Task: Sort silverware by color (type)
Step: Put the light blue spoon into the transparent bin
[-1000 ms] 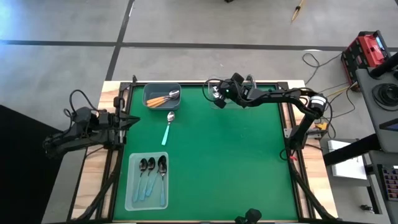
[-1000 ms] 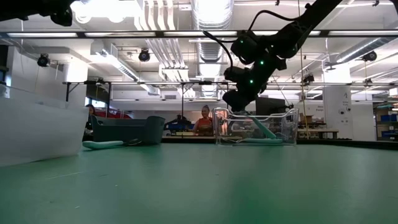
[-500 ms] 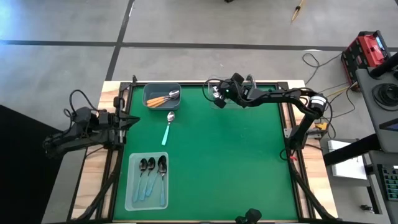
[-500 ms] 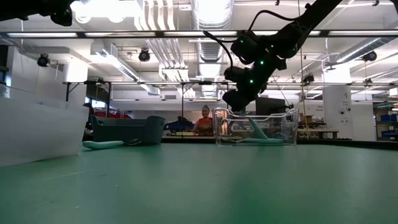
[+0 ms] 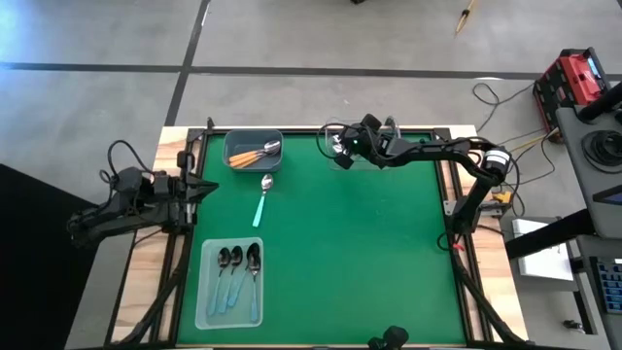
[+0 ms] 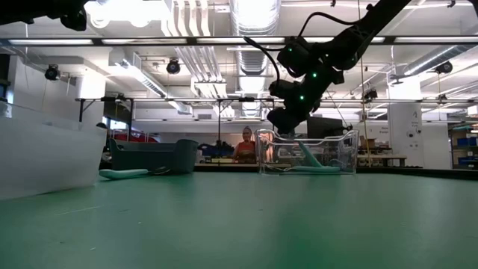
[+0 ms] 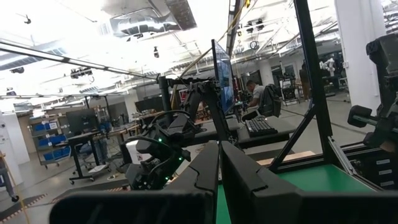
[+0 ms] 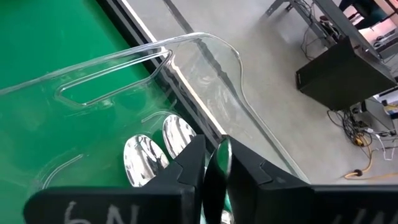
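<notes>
My right gripper [image 5: 340, 152] hangs over a clear bin [image 8: 186, 38] at the table's far edge, shut on a teal-handled spoon. Two silver spoon bowls [image 8: 142, 159] lie in that bin. One teal-handled spoon [image 5: 262, 200] lies flat on the green mat, bowl toward the far edge. Orange-handled spoons [image 5: 255, 152] rest in a grey bin. Four dark spoons with light-blue handles [image 5: 237, 272] lie in a clear tray near the left corner. My left gripper [image 5: 199, 188] waits shut at the table's left edge. My right gripper [image 8: 214, 163] pinches the silver bowl end [image 8: 220, 149] of a spoon between its two fingers, coming from above and slanting down. The teal handle [image 6: 310, 157] slants down from the gripper [image 6: 286, 123] inside the clear bin, its lower end near the bin's floor.
The grey bin [image 5: 233, 139] stands at the far edge, left of the clear bin. The clear tray [image 5: 206, 311] takes up the near left corner. Green mat [image 5: 360, 253] stretches bare across the middle and right. A person shows far behind the table [image 6: 245, 142].
</notes>
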